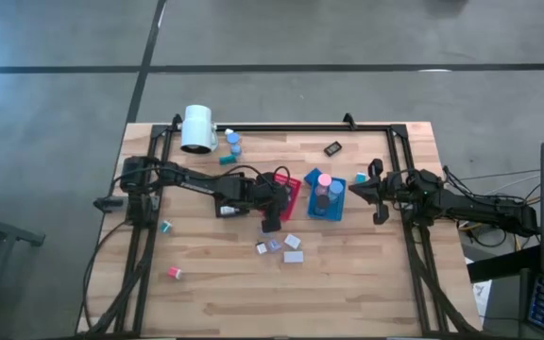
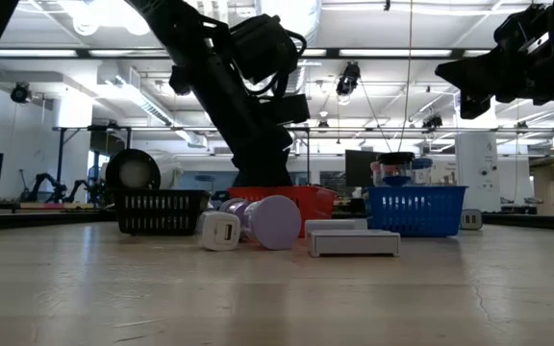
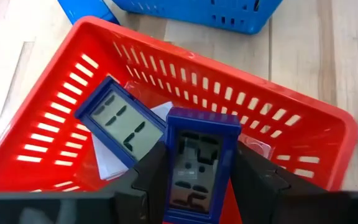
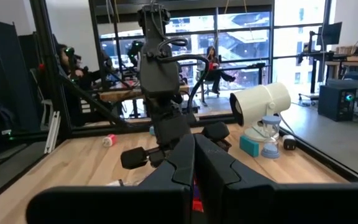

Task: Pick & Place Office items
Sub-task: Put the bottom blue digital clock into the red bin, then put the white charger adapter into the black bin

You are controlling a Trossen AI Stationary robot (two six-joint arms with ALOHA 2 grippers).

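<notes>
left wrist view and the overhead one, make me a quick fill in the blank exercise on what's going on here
1. The left gripper holds a small blue clock over the ____ basket.
2. A second blue clock already lies ____ that basket.
3. The right gripper, beside the blue basket, is ____.

Missing words: red; inside; shut

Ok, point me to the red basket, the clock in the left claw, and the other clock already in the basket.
red basket [image 3: 328, 118]: left wrist view, its rim.
held clock [image 3: 194, 165]: left wrist view, its screen.
second clock [image 3: 120, 124]: left wrist view, its screen.
</notes>
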